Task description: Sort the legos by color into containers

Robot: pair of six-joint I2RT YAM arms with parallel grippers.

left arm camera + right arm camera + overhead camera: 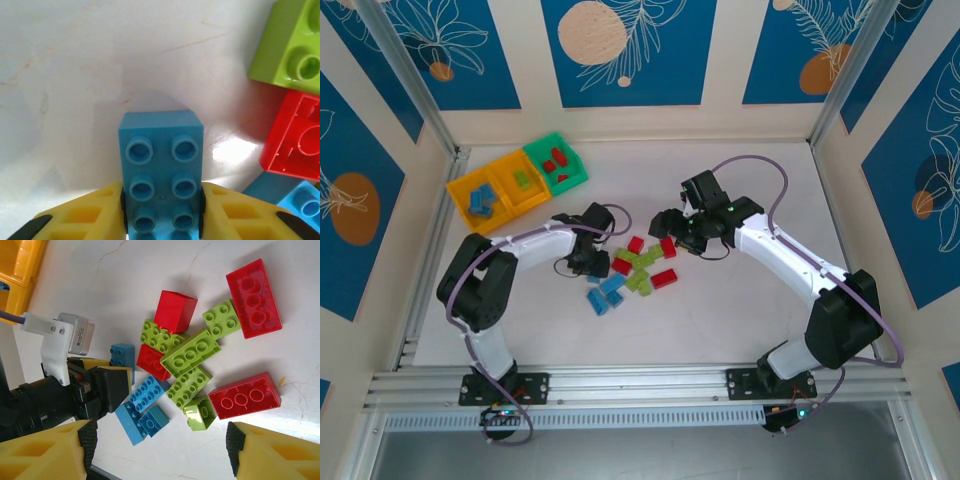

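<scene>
Left gripper [162, 212] clamped on a blue brick [161, 150] on the table beside the loose pile [192, 357], right gripper [161, 442] spread wide, empty, above that pile; far-left bins: outer yellow bin [465, 190] holds blue bricks [480, 201], middle yellow bin [535, 195] green bricks [523, 180], green bin [575, 168] red bricks [557, 160].

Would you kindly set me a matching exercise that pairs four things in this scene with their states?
Things:
1. green bin
2. middle bin
3. left hand
4. right hand

States:
A. open over the pile
B. lime bricks inside
C. shut on a blue brick
D. red bricks inside

Pairs: 1-D, 2-B, 3-C, 4-A
</scene>
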